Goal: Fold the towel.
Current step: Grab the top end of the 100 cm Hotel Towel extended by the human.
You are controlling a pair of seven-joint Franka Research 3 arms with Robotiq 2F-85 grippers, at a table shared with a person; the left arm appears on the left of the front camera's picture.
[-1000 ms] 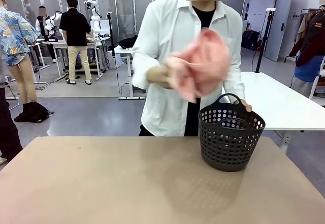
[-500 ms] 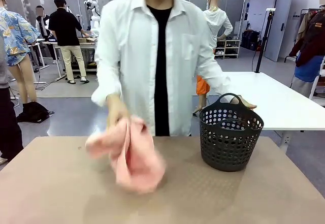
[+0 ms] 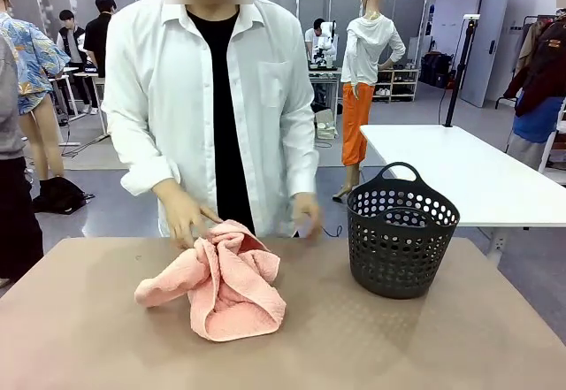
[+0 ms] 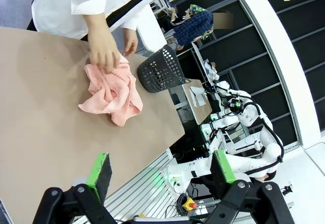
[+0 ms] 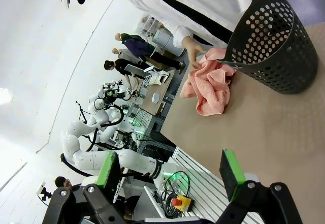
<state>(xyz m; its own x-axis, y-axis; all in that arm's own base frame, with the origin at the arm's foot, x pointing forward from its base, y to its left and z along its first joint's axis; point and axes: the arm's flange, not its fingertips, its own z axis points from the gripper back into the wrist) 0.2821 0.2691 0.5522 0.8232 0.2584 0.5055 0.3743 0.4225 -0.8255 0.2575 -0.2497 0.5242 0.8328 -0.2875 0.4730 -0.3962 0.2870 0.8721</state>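
Note:
The salmon-pink towel (image 3: 221, 282) lies crumpled in a heap on the brown table (image 3: 88, 337), left of the dark perforated basket (image 3: 402, 231). A person's hand (image 3: 184, 216) rests on the towel's far edge; the other hand (image 3: 307, 215) hovers beside the basket. In the left wrist view the towel (image 4: 109, 93) sits far ahead of my left gripper (image 4: 161, 169), which is open and empty. My right gripper (image 5: 170, 172) is open too, well short of the towel (image 5: 209, 84) and the basket (image 5: 271, 43).
A white table (image 3: 478, 178) stands behind the basket at the right. Other people and tables fill the room farther back. Bare tabletop spreads in front of the towel and to its left.
The person swung the towel from above the basket down onto the table's middle and let it settle in a heap; the hand left the basket's rim.

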